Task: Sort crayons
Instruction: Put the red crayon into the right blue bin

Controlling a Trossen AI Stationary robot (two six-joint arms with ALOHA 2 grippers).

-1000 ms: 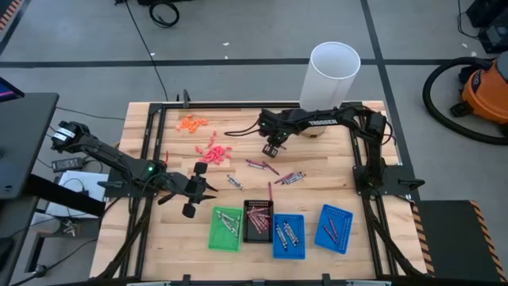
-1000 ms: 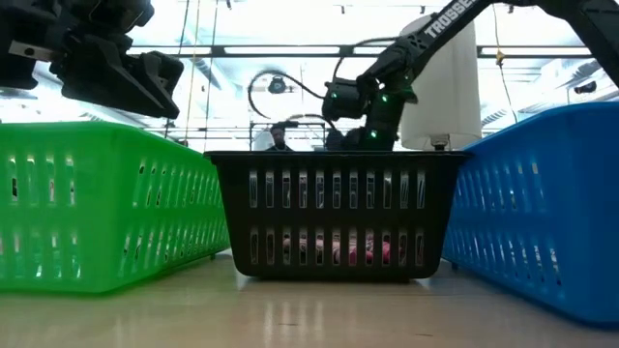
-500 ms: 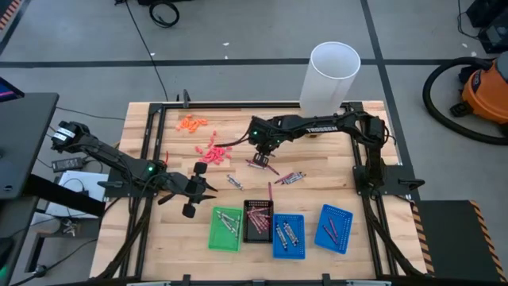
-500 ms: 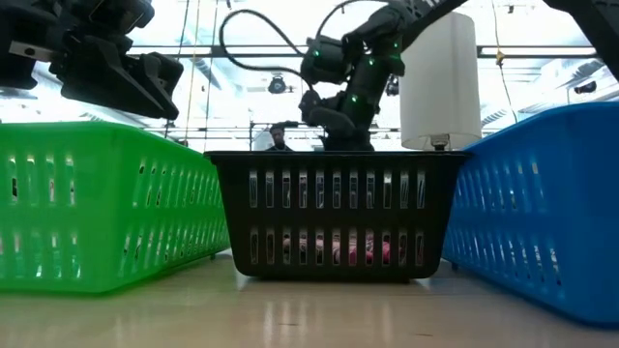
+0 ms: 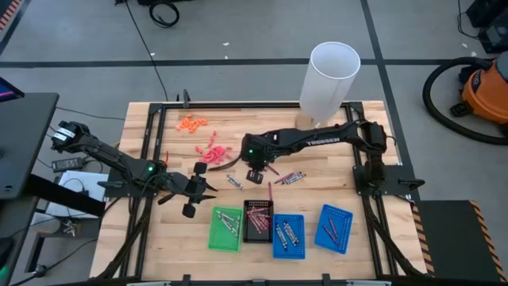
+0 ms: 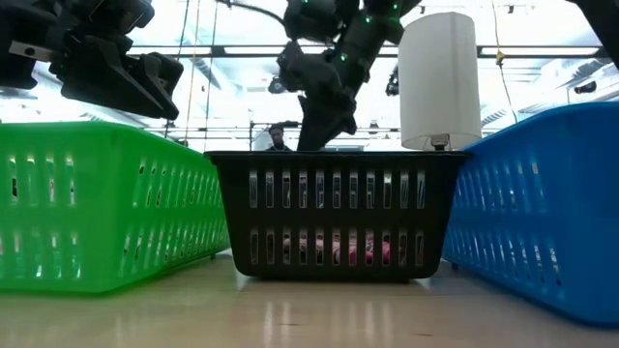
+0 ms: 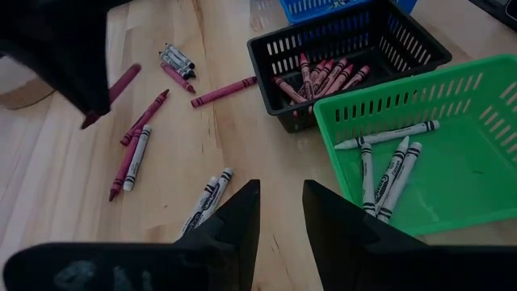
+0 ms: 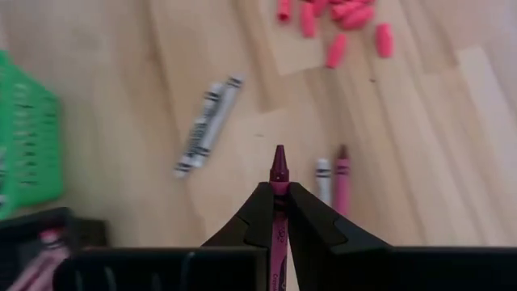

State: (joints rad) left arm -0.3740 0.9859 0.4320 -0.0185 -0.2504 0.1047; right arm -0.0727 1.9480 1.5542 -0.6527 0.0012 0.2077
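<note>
My right gripper [image 5: 254, 172] hangs over the table's middle, above loose crayons, shut on a dark maroon crayon [image 8: 279, 170]. The same crayon [image 7: 121, 85] shows in the left wrist view. Loose grey and maroon crayons [image 5: 290, 178] lie flat on the wood; a grey pair [image 8: 206, 125] lies to the left of the held one. My left gripper [image 5: 208, 189] waits at the left, open [image 7: 281, 212], touching nothing. The green tray [image 5: 225, 229] holds grey crayons [image 7: 388, 153]. The black tray [image 5: 258, 221] holds maroon and pinkish ones [image 7: 323, 77]. My right gripper pinches the maroon crayon between its two fingers, which lie along it. The pointed tip [image 8: 279, 158] sticks out past the fingertips [image 8: 260, 202]. The fingers slant steeply down from the table's right. The crayon is lifted clear of the table.
Two blue trays [image 5: 289, 236] [image 5: 334, 229] stand right of the black one at the near edge. Orange bits [image 5: 190, 123] and coral-pink bits [image 5: 213, 152] lie at the far left. A tall white cylinder [image 5: 329, 79] stands at the far edge.
My right gripper has swung from the far middle toward the table's left and near edge and risen, rolling a little. It has stayed shut on the maroon crayon, which it carries clear of the table.
</note>
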